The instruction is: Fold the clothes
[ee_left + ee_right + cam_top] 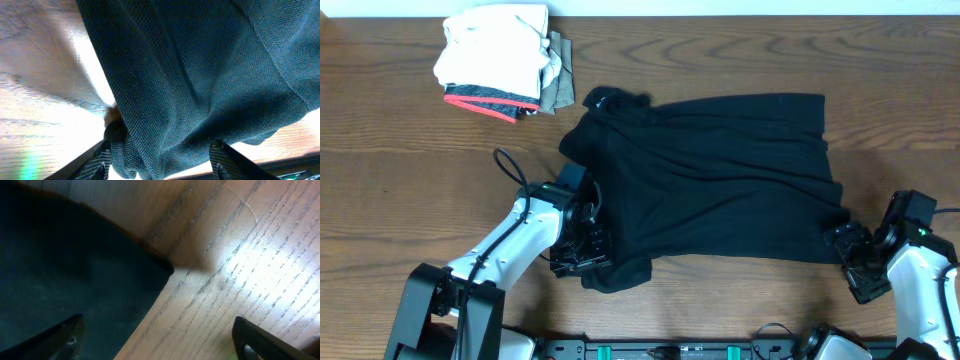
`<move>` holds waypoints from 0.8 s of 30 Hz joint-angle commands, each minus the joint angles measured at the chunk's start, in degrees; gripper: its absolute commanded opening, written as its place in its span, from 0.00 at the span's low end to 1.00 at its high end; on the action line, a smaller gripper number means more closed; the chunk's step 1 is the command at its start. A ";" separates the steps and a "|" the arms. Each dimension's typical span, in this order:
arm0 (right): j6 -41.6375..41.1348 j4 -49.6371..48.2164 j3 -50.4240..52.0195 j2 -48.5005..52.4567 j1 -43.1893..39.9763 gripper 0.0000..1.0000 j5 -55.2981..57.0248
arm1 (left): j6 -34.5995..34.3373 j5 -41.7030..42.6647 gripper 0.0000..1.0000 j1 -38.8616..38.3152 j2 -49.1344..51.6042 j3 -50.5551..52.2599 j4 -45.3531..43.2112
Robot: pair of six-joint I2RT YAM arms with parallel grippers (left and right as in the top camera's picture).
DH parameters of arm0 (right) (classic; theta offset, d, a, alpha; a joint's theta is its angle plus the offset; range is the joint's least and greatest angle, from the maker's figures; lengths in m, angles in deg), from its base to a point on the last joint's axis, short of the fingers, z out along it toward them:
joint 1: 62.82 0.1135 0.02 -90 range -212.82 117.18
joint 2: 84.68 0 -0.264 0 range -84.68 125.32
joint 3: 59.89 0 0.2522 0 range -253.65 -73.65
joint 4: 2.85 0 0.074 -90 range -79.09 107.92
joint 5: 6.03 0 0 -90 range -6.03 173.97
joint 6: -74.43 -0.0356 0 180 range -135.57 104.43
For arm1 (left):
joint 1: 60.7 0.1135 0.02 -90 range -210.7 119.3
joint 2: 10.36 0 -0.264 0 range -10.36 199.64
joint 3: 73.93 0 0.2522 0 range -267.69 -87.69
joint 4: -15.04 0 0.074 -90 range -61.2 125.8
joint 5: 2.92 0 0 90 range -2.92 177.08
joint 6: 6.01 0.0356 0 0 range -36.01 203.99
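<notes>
One black shirt point(720, 180), long axis left-right, collar apparently left; left tool point(584, 252) and right tool point(843, 241) gape astride its hem.

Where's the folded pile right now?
In the overhead view the folded pile sits far left, just up-left of the black shirt, not touching it.

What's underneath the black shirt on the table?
Only wood table shows around the black shirt; what lies beneath it is covered. At its near-left hem, the left gripper has fingers on either side of bunched cloth.
</notes>
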 commanded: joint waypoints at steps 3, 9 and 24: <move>-4.07 -0.96 0.31 1.11 -0.31 0.91 0.02 | -0.31 0.35 0.65 0.24 -0.09 0.92 0.17; -5.09 -3.61 0.28 7.76 -0.31 0.92 0.39 | -0.31 0.35 0.65 0.24 -0.09 0.92 0.17; -5.27 -4.90 0.22 13.51 -0.31 0.54 0.00 | -0.52 0.35 0.19 0.24 -0.11 0.90 1.07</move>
